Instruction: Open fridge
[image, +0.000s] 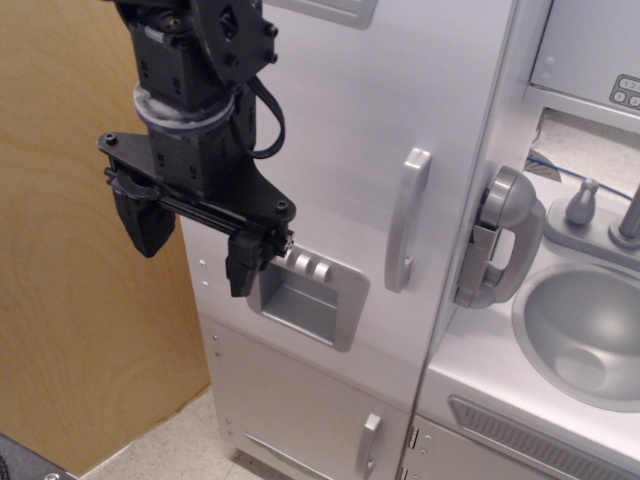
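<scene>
The fridge (350, 120) is a tall silver-grey toy cabinet filling the middle of the view. Its big door is closed. A curved vertical silver handle (407, 220) sits near the door's right edge. A recessed dispenser panel (308, 295) with small buttons is at the door's lower left. My black gripper (195, 245) hangs in front of the fridge's left edge, left of the dispenser and well left of the handle. Its two fingers (243, 265) stand apart and hold nothing.
A smaller lower door with a short handle (370, 445) sits below. A grey toy phone handset (500, 240) hangs on the cabinet to the right, beside a sink (585, 335) with a faucet (630, 215). A wooden panel (70, 250) stands at left.
</scene>
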